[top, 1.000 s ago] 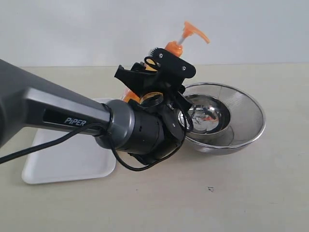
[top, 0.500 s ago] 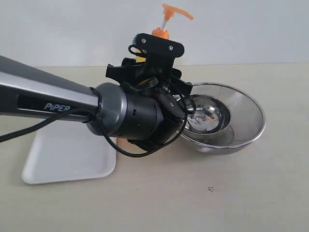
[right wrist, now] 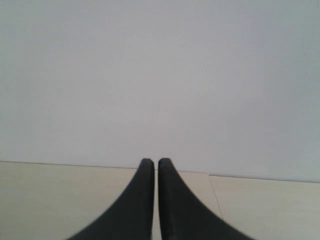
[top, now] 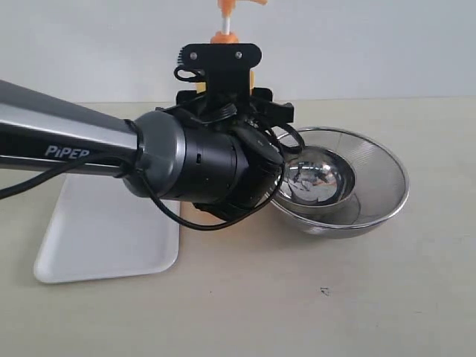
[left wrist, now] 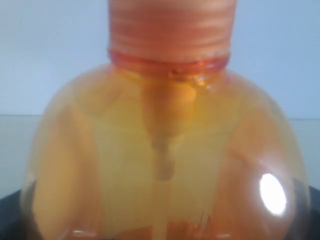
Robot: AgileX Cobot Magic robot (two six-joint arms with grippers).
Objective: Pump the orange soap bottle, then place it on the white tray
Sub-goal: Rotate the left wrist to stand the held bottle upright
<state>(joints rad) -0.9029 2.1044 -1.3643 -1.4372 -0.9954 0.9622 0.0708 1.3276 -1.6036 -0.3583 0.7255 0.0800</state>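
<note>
Exterior view: left arm comes in from the left edge, grey forearm running across to mid-frame, black wrist pointing away from the cam toward the back wall.
Left gripper (top: 227, 104): at upper centre, past the wrist; fingers sit either side of the orange soap bottle (top: 224, 36) and are clamped on its body.
Bottle pose: upright; white stem and orange collar stick up above the wrist bracket, pump head cut off by the top edge.
Bottle place: centre of frame, just right of the white tray (top: 97, 238) and left of the steel bowl (top: 372, 178). An orange bit shows under the wrist by the tray's right edge; base hidden, can't tell if it touches anything.
Left wrist view: bottle (left wrist: 165, 150) fills the pic, shoulder and threaded neck, dip tube inside.
Right gripper (right wrist: 155, 165): fingers together, only a thin slit between, holding nothing; beige table (right wrist: 260, 205) and pale wall beyond. Not seen in the exterior view.
</note>
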